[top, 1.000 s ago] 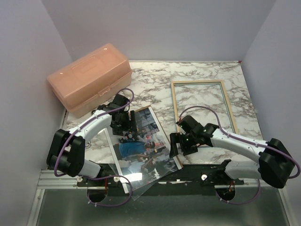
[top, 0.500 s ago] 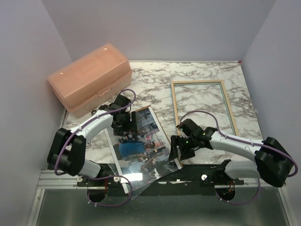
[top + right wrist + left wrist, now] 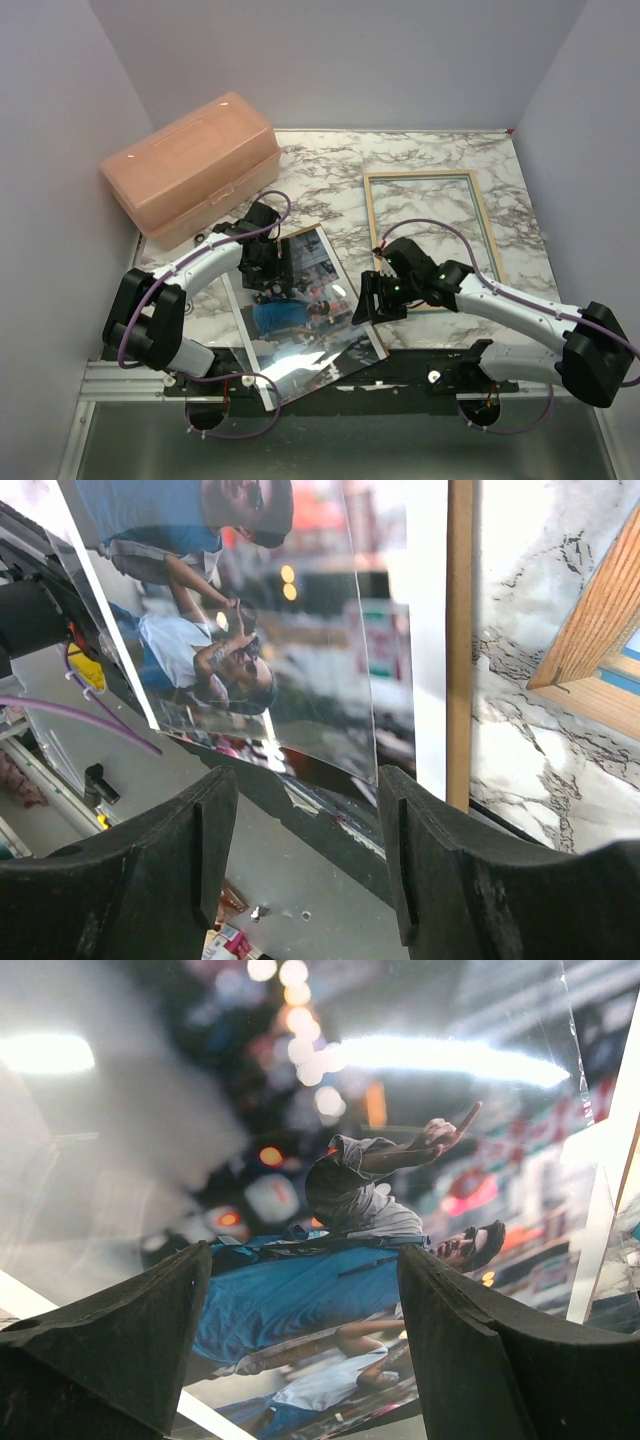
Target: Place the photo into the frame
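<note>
Photo [image 3: 300, 300] lies face up at the near edge of the marbled surface [image 3: 330, 165], one corner overhanging, not yet in the frame [image 3: 372, 215], which lies wood side up, close by, beyond and to its right. Left jaws are apart, low over the print, I'd guess to steady it. Right jaws are apart at its right edge, lined up to pinch. Peach box [image 3: 190, 165] far left; plain pale walls.

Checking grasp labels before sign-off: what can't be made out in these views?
Top view: tips of the left tool, hidden by its own wrist; contact with the photo unclear.
Top view: near-left corner of the frame, covered by the right arm.
Right wrist: frame cut off by the right edge; whether the right tool grips the photo's edge, unclear.
Left wrist: far part of the photo, blurred and under glare.
</note>
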Tool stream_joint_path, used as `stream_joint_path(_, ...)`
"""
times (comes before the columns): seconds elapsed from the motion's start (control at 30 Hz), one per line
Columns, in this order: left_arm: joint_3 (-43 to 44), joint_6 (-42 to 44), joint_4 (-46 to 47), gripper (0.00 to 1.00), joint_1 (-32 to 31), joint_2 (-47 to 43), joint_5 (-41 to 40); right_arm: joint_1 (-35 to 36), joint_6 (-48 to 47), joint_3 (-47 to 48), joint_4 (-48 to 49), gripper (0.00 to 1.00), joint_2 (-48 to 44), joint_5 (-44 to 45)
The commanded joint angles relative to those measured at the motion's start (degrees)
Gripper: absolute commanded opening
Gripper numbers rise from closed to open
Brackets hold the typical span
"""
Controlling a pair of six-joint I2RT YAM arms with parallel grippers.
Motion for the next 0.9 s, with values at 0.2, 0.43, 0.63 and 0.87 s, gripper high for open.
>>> stream_joint_path(0.2, 1.9, 0.6, 0.3, 0.76, -0.6, 1.2, -1.1, 0.3, 8.4, -5.2, 12.8, 0.63, -4.0, 1.7)
stream_joint_path(0.43, 2.1, 0.6, 0.2, 0.76, -0.7, 1.3, -1.1, 0.3, 13.9, -9.1, 23.9, 0.62, -3.3, 0.7)
stream_joint_path(0.63, 2.1, 0.7, 0.2, 0.75, -0.7, 1.5, -1.0, 0.3, 15.7, -10.7, 30.7, 0.61, 0.5, 0.0)
stream_joint_path(0.87, 2.2, 0.7, 0.2, 0.75, -0.8, -0.3, -1.2, 0.3, 15.3, -9.0, 33.0, 0.44, 5.1, 0.0)
